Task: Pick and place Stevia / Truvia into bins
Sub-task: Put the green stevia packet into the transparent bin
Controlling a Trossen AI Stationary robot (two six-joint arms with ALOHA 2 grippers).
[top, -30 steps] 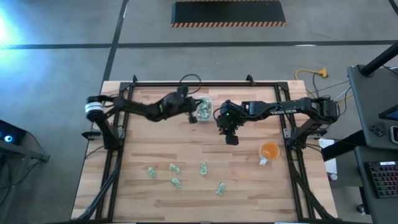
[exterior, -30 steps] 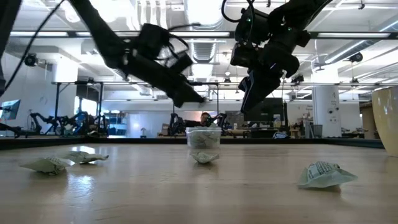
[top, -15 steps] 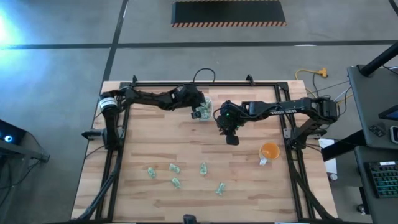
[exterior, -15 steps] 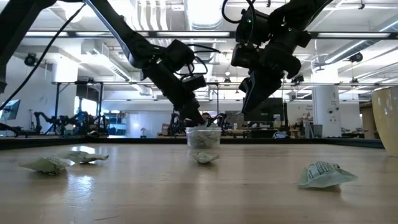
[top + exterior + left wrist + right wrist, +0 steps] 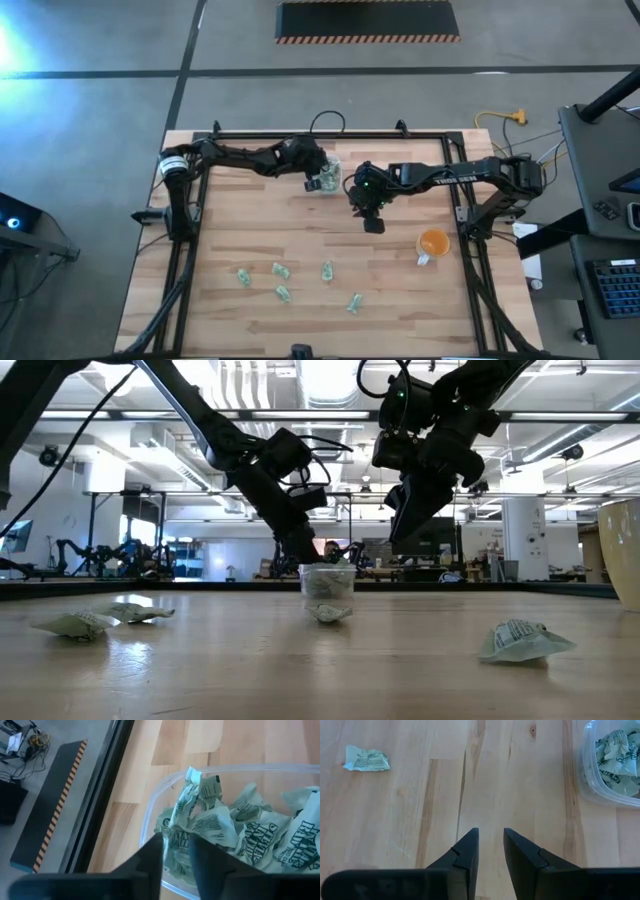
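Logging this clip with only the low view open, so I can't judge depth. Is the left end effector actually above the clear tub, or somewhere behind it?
Observer: Seen from above, the left end effector is at the near-left edge of the clear tub, overlapping its rim.
Operator: How full is the tub?
Observer: The left wrist view shows many crumpled packets piled inside it.
Operator: And the right end effector?
Observer: The right end effector is open and empty over bare wood.
Operator: How many are left loose?
Observer: Five loose packets lie at the table's near side.
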